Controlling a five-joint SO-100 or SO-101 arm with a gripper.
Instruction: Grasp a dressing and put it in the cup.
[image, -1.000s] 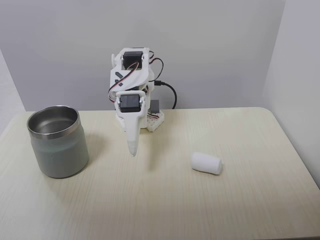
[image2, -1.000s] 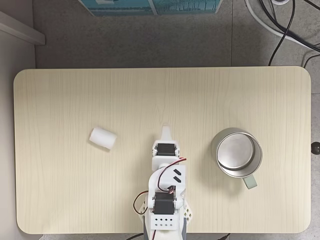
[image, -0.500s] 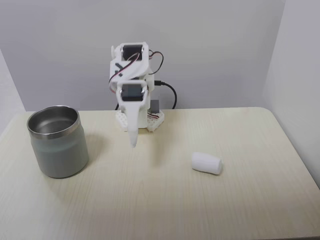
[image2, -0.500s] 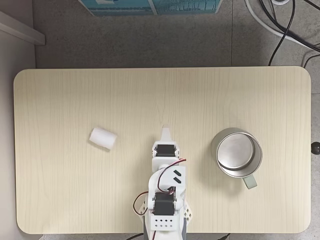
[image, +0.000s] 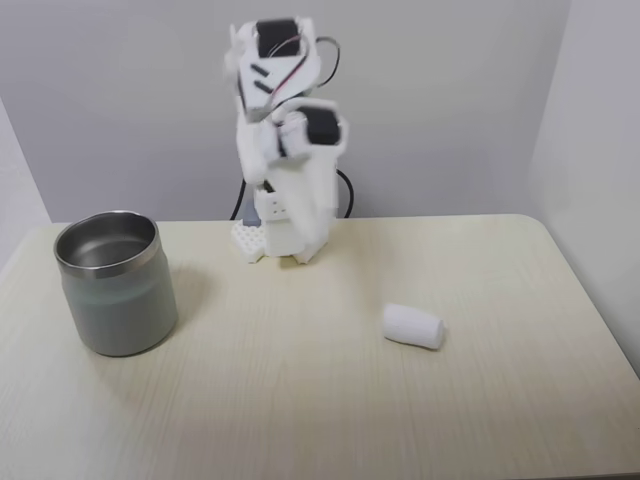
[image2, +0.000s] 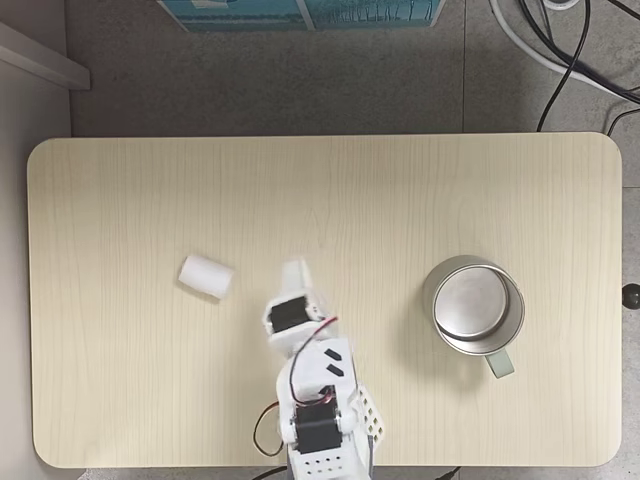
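Observation:
The dressing (image: 413, 326) (image2: 206, 277), a small white soft roll, lies on its side on the pale wooden table (image: 300, 400) (image2: 330, 190). The steel cup (image: 118, 300) (image2: 434, 300) stands upright and empty at the table's other end. My white gripper (image: 318, 235) (image2: 295, 268) hangs raised near the arm's base, motion-blurred, with its fingers together in one tapered point and nothing in them. In the top-down fixed view its tip points up and left toward the dressing, about a hand's width short of it, and far from the cup.
The arm's base (image: 280, 240) (image2: 320, 445) sits at the table's edge, midway along it. Grey walls stand behind and beside the table in the front fixed view. Cables (image2: 570, 50) and a blue box (image2: 300, 12) lie on the floor beyond the far edge.
The arm has lifted and swung from pointing straight out to pointing toward the dressing's side. The dressing and the cup have not moved.

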